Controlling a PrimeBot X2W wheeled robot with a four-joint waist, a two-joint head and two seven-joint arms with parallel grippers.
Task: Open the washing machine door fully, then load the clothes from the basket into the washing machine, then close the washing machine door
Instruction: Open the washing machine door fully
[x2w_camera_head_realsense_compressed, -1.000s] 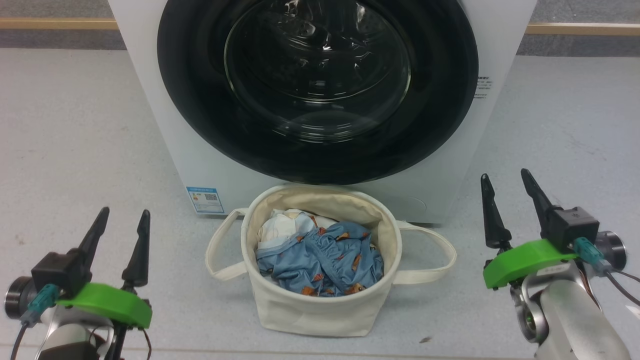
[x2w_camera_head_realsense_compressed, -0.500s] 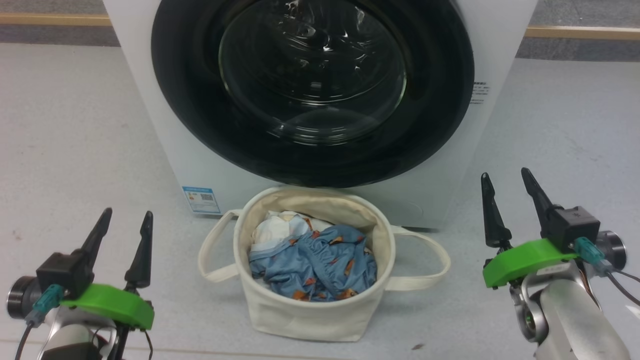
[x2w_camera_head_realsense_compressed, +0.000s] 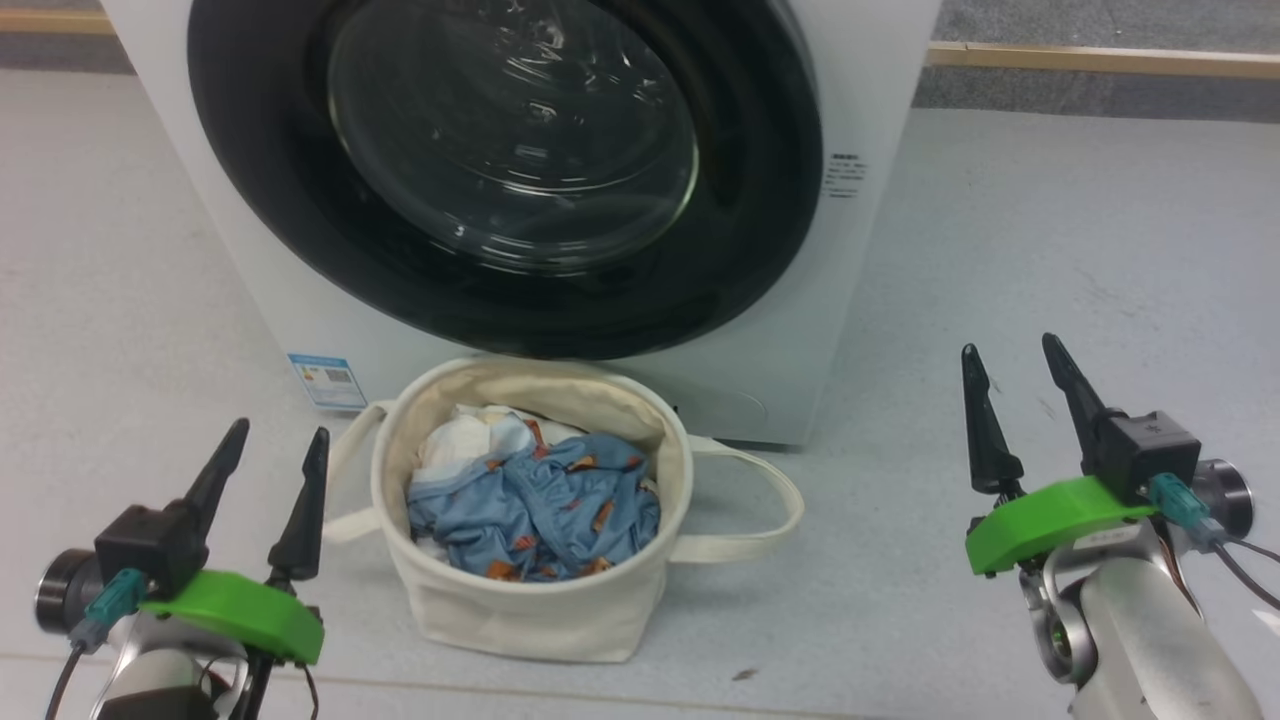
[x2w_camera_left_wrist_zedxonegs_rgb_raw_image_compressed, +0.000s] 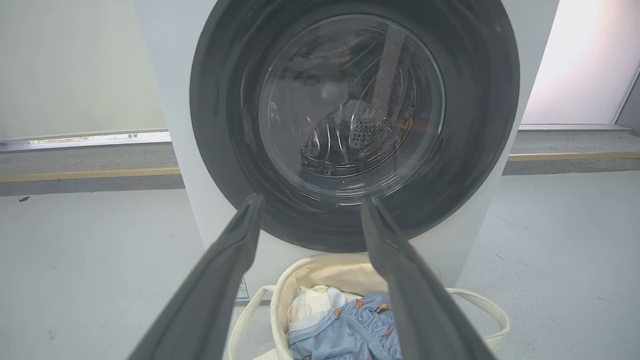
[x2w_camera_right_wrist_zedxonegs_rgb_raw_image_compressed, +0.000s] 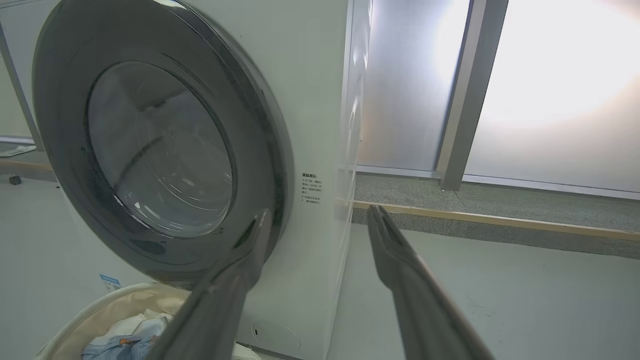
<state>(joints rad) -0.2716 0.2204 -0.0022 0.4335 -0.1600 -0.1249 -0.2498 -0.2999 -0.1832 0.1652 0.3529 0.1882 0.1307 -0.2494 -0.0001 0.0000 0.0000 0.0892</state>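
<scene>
Left gripper (x2w_camera_head_realsense_compressed: 280, 430) near left, fingers spread wide, empty. Right gripper (x2w_camera_head_realsense_compressed: 1008, 346) near right, equally wide, empty. Basket (x2w_camera_head_realsense_compressed: 520, 615) on floor (x2w_camera_head_realsense_compressed: 1050, 220) between them, clothes (x2w_camera_head_realsense_compressed: 535, 505) inside. Door (x2w_camera_head_realsense_compressed: 510, 130) shut on washer (x2w_camera_head_realsense_compressed: 870, 90), just behind basket.

The washing machine (x2w_camera_head_realsense_compressed: 865, 80) and its door (x2w_camera_head_realsense_compressed: 760, 200) are cut off at the top of the head frame. Print on the label (x2w_camera_head_realsense_compressed: 845, 176) and blue sticker (x2w_camera_head_realsense_compressed: 327, 381) is too small to read. The basket (x2w_camera_head_realsense_compressed: 530, 615) wall hides the lower clothes (x2w_camera_head_realsense_compressed: 535, 510).
</scene>
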